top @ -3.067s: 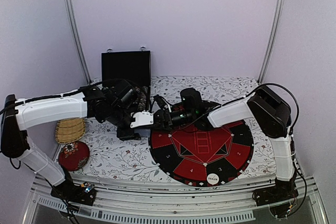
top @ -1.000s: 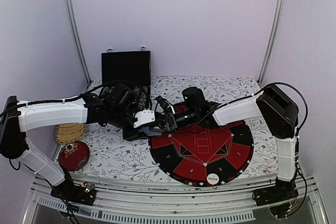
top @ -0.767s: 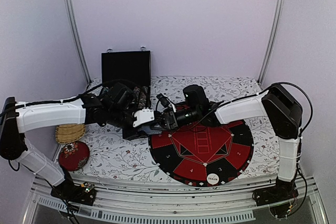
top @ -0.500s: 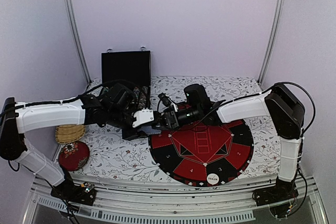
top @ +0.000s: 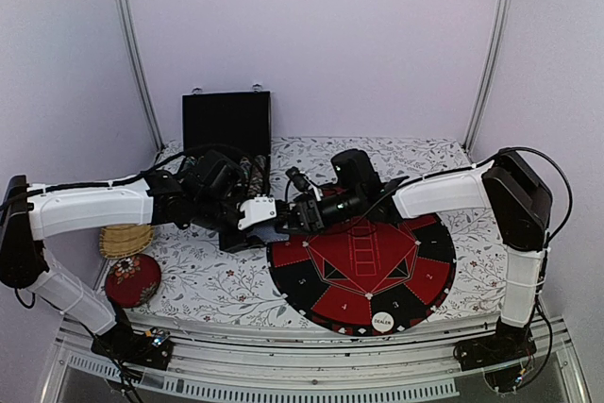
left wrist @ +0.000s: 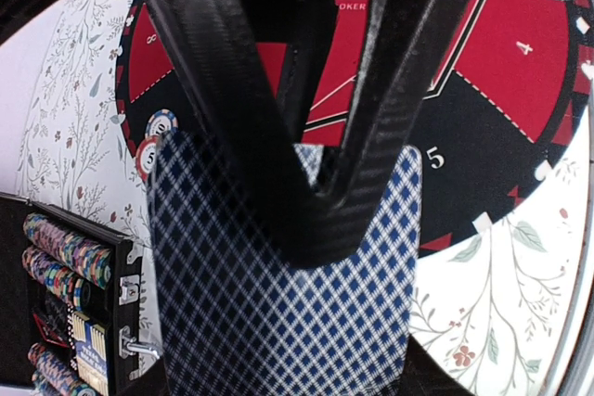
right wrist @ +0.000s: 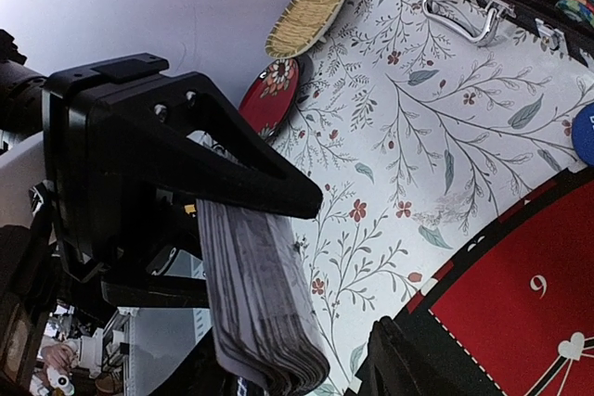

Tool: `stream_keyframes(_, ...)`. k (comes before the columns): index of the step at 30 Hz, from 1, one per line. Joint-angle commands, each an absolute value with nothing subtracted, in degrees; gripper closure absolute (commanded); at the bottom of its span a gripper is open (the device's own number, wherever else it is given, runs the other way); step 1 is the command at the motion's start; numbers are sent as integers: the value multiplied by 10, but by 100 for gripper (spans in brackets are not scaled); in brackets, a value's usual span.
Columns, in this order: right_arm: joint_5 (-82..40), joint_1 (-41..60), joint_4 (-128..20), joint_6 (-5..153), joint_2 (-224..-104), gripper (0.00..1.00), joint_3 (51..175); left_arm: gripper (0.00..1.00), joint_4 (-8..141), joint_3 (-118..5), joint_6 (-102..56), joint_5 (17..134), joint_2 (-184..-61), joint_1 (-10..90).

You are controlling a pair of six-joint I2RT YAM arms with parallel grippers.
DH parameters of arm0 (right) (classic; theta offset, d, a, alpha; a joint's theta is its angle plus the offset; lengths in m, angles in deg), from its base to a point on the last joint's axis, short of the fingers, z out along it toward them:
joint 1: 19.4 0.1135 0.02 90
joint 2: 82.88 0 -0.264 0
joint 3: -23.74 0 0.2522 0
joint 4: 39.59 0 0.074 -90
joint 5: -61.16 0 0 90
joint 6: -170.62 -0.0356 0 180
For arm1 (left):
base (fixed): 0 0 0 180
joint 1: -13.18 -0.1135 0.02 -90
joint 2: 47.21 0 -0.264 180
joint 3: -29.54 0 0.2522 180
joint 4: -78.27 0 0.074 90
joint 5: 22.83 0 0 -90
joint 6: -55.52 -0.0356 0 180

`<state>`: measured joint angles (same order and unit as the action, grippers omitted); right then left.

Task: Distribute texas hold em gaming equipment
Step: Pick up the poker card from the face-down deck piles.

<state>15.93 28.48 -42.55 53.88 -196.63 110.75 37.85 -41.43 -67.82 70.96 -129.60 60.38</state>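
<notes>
The left tool [top: 264,223] clamps the card deck [right wrist: 255,303]; its long axis runs into the right tool [top: 294,214], half-spread around its end.

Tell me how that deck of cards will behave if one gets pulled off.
Probably slippery: the deck of cards splays unevenly at its lower edge. Its layers look thin, so one alone is likely floppy and light.

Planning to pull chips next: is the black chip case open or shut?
Open. The lid of the black chip case stands upright in the top view, and the left wrist view shows rows of chips inside it.
</notes>
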Motion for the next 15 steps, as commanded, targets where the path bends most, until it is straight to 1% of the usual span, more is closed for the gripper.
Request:
stream_keyframes(1,164,291,-430,551,-1961,48,1139,45,391,-414,-673,707,-1287,599)
stream_keyframes(6,138,292,-432,546,-1967,48,1142,45,391,-415,-671,707,-1285,599)
stream_keyframes(10,115,288,-445,550,-1952,54,1128,45,391,-410,-673,706,-1281,598)
stream_keyframes(13,101,284,-456,554,-1936,55,1114,45,391,-408,-673,704,-1279,597)
stream_keyframes(15,95,284,-462,560,-1929,58,1110,46,391,-408,-673,703,-1279,595)
